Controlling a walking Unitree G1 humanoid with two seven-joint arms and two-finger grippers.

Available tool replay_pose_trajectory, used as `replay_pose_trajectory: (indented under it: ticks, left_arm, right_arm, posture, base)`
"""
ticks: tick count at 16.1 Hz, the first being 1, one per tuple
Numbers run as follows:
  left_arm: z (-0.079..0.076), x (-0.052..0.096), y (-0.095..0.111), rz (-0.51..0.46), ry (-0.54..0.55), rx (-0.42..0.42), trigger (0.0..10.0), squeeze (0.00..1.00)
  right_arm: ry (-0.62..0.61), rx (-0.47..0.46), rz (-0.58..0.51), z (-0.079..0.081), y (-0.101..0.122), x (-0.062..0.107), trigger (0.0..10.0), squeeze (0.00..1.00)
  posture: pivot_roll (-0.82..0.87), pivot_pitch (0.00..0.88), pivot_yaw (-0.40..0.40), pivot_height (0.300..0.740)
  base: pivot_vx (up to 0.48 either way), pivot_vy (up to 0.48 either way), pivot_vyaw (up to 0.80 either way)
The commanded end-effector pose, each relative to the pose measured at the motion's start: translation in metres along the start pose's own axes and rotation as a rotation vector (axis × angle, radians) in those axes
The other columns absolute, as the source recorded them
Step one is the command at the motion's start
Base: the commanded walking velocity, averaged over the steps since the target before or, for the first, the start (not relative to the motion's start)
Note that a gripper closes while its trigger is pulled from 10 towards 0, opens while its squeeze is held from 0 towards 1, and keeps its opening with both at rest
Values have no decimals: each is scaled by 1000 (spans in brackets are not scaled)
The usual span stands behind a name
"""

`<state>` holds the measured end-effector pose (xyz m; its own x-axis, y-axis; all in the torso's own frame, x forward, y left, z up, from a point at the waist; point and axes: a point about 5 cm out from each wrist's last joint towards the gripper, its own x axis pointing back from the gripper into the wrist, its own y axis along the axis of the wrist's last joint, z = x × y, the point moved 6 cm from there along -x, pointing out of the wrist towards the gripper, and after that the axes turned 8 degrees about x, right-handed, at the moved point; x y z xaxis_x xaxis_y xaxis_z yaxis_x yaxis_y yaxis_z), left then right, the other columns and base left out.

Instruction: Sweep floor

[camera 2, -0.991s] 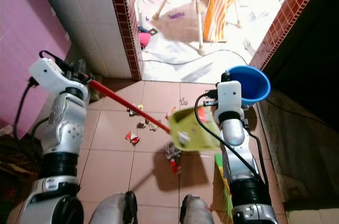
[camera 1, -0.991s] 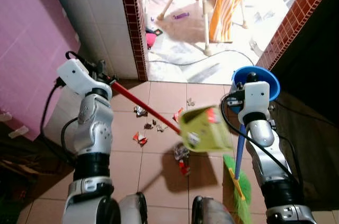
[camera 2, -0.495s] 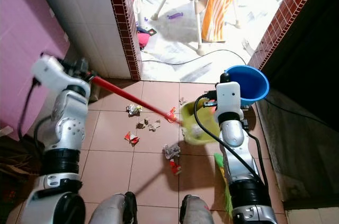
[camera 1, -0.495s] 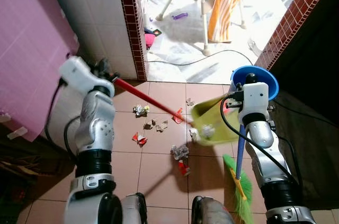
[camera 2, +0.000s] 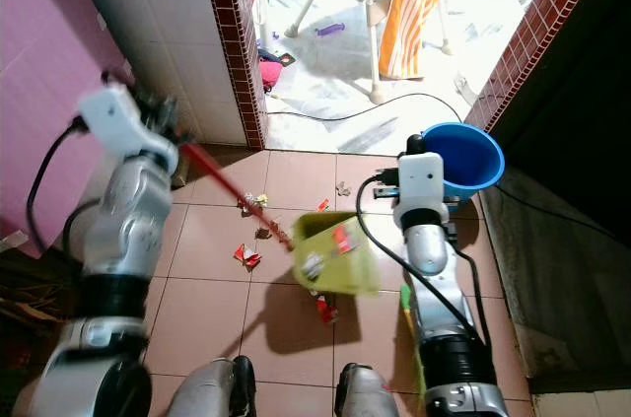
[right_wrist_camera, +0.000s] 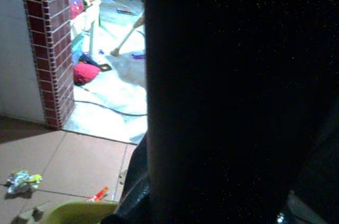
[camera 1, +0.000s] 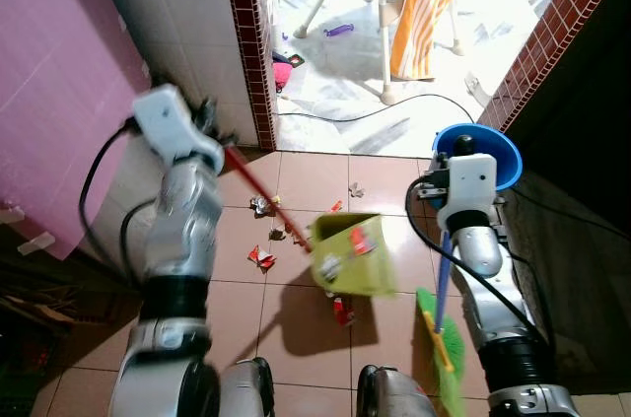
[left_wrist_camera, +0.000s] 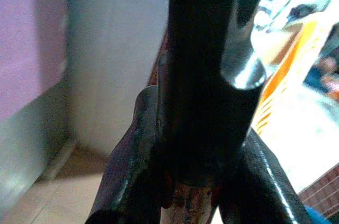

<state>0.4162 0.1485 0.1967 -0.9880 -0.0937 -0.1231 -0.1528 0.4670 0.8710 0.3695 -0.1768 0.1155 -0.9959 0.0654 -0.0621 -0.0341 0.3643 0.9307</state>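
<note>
My left gripper (camera 1: 217,137) is shut on the red handle (camera 1: 258,202) of a yellow-green dustpan (camera 1: 353,255). The pan hangs tilted above the tiles with bits of trash in it. In the left wrist view the black fingers (left_wrist_camera: 132,144) clamp the red handle (left_wrist_camera: 189,205). My right gripper (camera 1: 446,202) is shut on a broom with a blue handle (camera 1: 443,279) and green bristles (camera 1: 447,358) resting on the floor by my right foot. Crumpled wrappers (camera 1: 261,255) lie scattered on the tiles under and left of the pan.
A blue bucket (camera 1: 485,147) stands behind my right arm. A brick-edged tiled pillar (camera 1: 246,52) and a pink foam mat (camera 1: 59,92) are on the left, a dark brick wall (camera 1: 582,3) on the right. Beyond the doorway are chair legs (camera 1: 380,33), orange cloth and a cable.
The left arm has swung the dustpan from right in front of the right arm to the left and nearer me, over the wrappers. The right arm and broom have hardly moved.
</note>
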Motion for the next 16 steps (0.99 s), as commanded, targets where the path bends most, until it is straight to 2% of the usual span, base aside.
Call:
replay_pose_trajectory:
  ticks: [1, 3, 9, 12, 14, 16]
  left_arm:
    - [-22, -5, 43, -156, -69, 7, 10000, 0]
    - [-28, -7, 52, -187, -82, 0, 10000, 0]
    - [-41, -4, 51, -205, -126, 2, 10000, 0]
    - [-49, -6, 62, -243, -142, -11, 10000, 0]
    - [-58, -7, 69, -261, -158, 11, 10000, 0]
    - [-65, -7, 74, -272, -172, 25, 10000, 0]
  right_arm:
    - [-1, -1, -20, 2, 5, -2, 10000, 0]
    - [1, 1, -18, 2, 4, -1, 10000, 0]
    - [5, -8, -20, 6, 4, -1, 10000, 0]
    - [17, -14, -24, 10, 5, -2, 10000, 0]
    - [23, -16, -30, 12, 7, -2, 10000, 0]
    - [26, -22, -32, 13, 8, -3, 10000, 0]
  posture:
    - [-76, 88, 39, 740]
    - [-80, 84, 41, 740]
    - [-88, 84, 44, 740]
    - [-87, 100, 44, 740]
    - [-87, 99, 47, 740]
    - [-90, 101, 49, 740]
  base:
    - [0, 0, 0]
    - [0, 0, -800]
    - [49, 0, -760]
    - [315, 0, 0]
    - [334, 0, 0]
    - [336, 0, -656]
